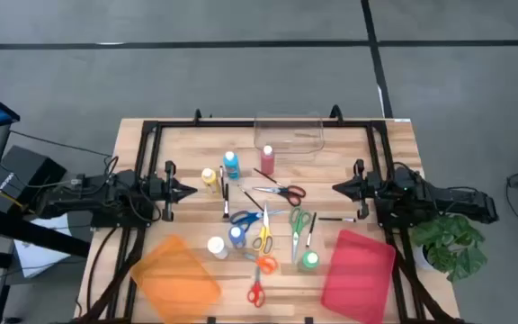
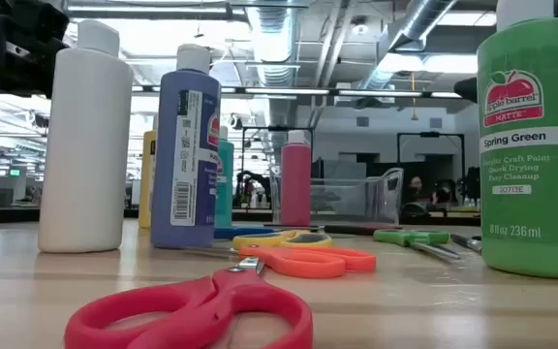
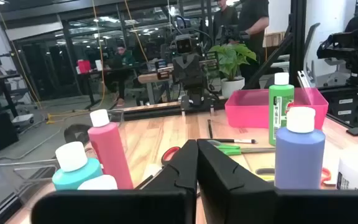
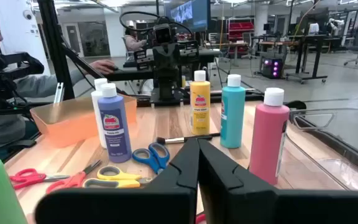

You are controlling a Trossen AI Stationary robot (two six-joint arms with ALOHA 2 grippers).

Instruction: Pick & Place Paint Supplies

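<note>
The paint supplies lie in the middle of the wooden table. A teal bottle (image 1: 231, 164), a pink bottle (image 1: 267, 160) and a yellow bottle (image 1: 209, 177) stand toward the far side. A white bottle (image 1: 216, 246), a blue bottle (image 1: 236, 236) and a green bottle (image 1: 310, 261) stand nearer. Several scissors lie flat between them, among them a red-handled pair (image 1: 281, 191), a yellow pair (image 1: 263, 236) and an orange pair (image 1: 264, 263). Thin dark brushes (image 1: 226, 200) lie among them. My left gripper (image 1: 192, 190) is shut and empty to their left. My right gripper (image 1: 335, 188) is shut and empty to their right.
A clear plastic bin (image 1: 289, 133) stands at the far middle. An orange tray (image 1: 176, 272) lies at the near left and a pink tray (image 1: 358, 274) at the near right. A black frame (image 1: 151, 135) runs round the table. A potted plant (image 1: 452, 241) stands beside the right arm.
</note>
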